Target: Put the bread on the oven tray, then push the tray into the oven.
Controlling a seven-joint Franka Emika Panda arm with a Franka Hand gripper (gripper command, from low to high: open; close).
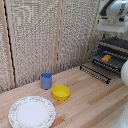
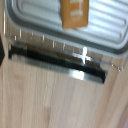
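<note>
The bread (image 1: 106, 58) is a small orange-brown piece lying on the oven pan (image 1: 115, 62), a dark barred tray at the mouth of the oven (image 1: 113, 46) at the exterior view's right. The wrist view shows the bread (image 2: 75, 12) resting on the grey ridged pan (image 2: 35, 15). My gripper (image 1: 114, 34) hangs above the oven and the bread, apart from both. Its fingers do not show in the wrist view, but the exterior view shows them open.
The oven door (image 1: 95, 71) is folded down onto the wooden table (image 1: 90, 102); its dark front edge (image 2: 55, 56) shows in the wrist view. A blue cup (image 1: 46, 80), a yellow bowl (image 1: 61, 92) and a patterned plate (image 1: 32, 111) stand at the exterior view's left.
</note>
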